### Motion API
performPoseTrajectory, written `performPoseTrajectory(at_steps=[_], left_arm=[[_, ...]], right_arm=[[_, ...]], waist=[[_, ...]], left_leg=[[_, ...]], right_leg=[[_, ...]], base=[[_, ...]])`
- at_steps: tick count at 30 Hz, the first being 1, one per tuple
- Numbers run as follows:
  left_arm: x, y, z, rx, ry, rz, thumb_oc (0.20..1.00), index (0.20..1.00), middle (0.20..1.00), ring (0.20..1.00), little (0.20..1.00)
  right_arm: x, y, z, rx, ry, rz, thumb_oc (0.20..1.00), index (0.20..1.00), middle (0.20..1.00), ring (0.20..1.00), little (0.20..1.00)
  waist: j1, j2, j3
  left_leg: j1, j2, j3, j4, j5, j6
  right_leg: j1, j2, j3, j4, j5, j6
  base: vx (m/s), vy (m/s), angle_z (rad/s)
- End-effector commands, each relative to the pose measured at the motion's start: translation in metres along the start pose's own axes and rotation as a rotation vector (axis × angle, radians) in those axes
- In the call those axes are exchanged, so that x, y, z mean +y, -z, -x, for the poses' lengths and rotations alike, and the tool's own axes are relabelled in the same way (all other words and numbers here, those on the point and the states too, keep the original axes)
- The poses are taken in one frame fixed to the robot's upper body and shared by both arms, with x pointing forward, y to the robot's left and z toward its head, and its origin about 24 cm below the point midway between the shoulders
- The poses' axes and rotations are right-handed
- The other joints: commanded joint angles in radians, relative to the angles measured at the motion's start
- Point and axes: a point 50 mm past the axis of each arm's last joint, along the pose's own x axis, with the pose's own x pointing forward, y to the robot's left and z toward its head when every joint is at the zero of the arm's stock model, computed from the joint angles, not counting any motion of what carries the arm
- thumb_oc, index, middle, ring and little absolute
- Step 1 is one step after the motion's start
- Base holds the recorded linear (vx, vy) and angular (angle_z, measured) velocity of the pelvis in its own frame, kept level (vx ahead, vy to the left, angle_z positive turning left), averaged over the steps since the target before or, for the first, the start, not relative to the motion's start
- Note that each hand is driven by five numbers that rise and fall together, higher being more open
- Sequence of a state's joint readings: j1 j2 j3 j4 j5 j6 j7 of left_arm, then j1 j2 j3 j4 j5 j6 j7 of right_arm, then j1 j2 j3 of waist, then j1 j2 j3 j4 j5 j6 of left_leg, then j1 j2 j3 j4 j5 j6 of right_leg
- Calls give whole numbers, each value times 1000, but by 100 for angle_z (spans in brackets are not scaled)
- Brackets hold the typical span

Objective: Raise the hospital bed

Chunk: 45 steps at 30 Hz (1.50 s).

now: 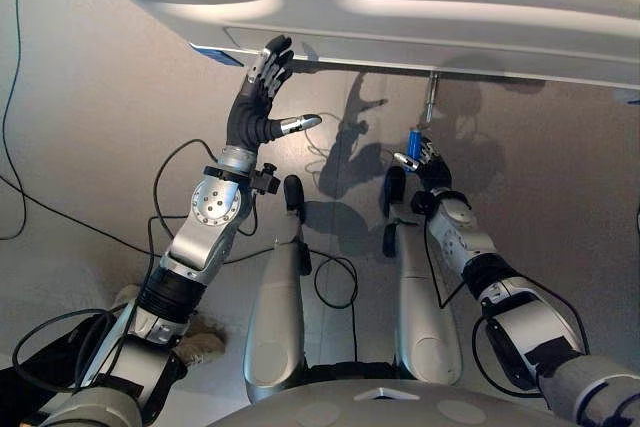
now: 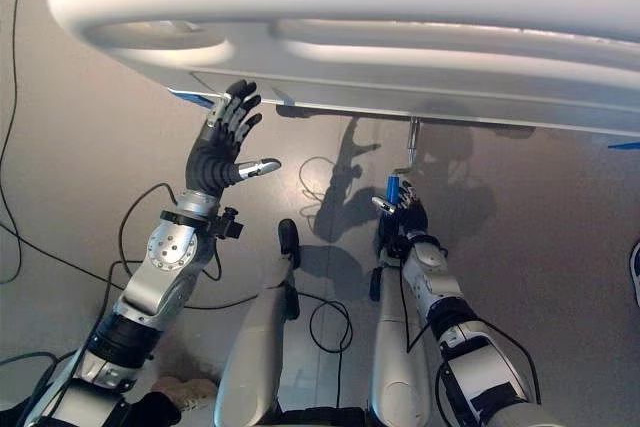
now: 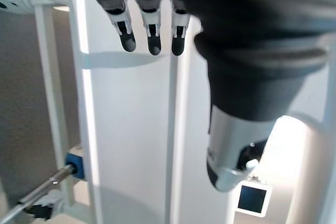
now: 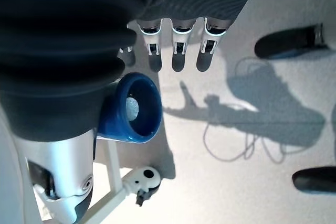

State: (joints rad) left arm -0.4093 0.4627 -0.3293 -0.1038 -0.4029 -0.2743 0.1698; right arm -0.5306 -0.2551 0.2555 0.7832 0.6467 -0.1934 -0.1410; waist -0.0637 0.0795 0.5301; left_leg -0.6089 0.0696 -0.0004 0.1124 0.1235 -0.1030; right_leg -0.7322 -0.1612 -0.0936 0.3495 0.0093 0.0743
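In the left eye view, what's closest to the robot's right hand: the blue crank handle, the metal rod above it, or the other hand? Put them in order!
From the right hand:
1. Blue crank handle, at its fingers.
2. Metal rod, just above, under the bed frame.
3. Left hand, far across, by the bed's left corner.

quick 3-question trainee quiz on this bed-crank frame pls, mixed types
1. True or false: the right robot hand is at the blue crank handle under the white bed footboard.
2. Multiple choice: the left robot hand is
A. closed round the crank
B. open, fingers spread, raised by the footboard's lower edge
C. resting on the floor
3. Fill in: the crank's metal shaft runs from the handle up to the bed's ____.

Key: 1 true; 2 B; 3 underside
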Motion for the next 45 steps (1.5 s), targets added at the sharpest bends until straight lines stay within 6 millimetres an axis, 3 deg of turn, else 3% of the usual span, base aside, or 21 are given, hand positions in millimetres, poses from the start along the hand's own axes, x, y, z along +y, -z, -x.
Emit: performPoseTrajectory(at_steps=[1,3,11,24,39,40,41,45], left_arm=[[-11,-46,-5,-248,60,-61,1000,1000,1000,1000,1000],[-13,-56,-3,-288,59,-63,1000,1000,1000,1000,1000],[-19,-57,-6,-295,44,-32,1000,1000,1000,1000,1000],[-18,-64,-5,-322,22,-20,1000,1000,1000,1000,1000],[-21,-66,-7,-332,3,-7,1000,1000,1000,1000,1000],[-21,-66,-7,-332,3,-7,1000,1000,1000,1000,1000],[-21,-65,-8,-332,1,-12,1000,1000,1000,1000,1000],[-21,-65,-8,-333,3,-4,1000,1000,1000,1000,1000]], right_arm=[[8,-13,-5,-49,15,-53,1000,1000,1000,1000,1000],[15,-22,-3,-90,-15,-89,1000,1000,1000,1000,1000],[28,-42,-7,-151,-56,-171,1000,1000,1000,1000,1000],[29,-74,-9,-245,-93,-244,1000,1000,1000,1000,1000],[31,-79,-5,-272,-116,-297,1000,1000,1000,1000,1000],[31,-79,-5,-272,-116,-297,777,777,777,777,777],[31,-79,-6,-273,-116,-297,200,200,200,200,200],[31,-75,-4,-264,-122,-296,200,200,200,200,200]], waist=[[7,-13,-10],[8,-12,-10],[12,-16,-10],[23,-4,-10],[31,13,-10],[31,13,-10],[31,14,-10],[31,15,-10]], left_leg=[[-89,-43,-7,90,-44,30],[-118,-43,-6,102,-52,32],[-159,-48,-4,117,-63,34],[-219,-54,-10,126,-68,38],[-235,-60,-6,133,-77,44],[-235,-60,-6,133,-77,44],[-236,-60,-5,135,-78,44],[-229,-60,-4,135,-77,44]], right_leg=[[-16,-1,0,-122,88,68],[-43,-2,-1,-115,81,69],[-73,-7,3,-123,87,68],[-125,-8,1,-128,87,66],[-143,-11,6,-127,83,70],[-143,-11,6,-127,83,70],[-144,-11,8,-125,84,70],[-136,-11,8,-126,82,71]], base=[[14,47,1],[14,17,0],[12,18,1],[0,0,0],[0,0,0],[0,0,0],[0,0,0],[0,0,0]])
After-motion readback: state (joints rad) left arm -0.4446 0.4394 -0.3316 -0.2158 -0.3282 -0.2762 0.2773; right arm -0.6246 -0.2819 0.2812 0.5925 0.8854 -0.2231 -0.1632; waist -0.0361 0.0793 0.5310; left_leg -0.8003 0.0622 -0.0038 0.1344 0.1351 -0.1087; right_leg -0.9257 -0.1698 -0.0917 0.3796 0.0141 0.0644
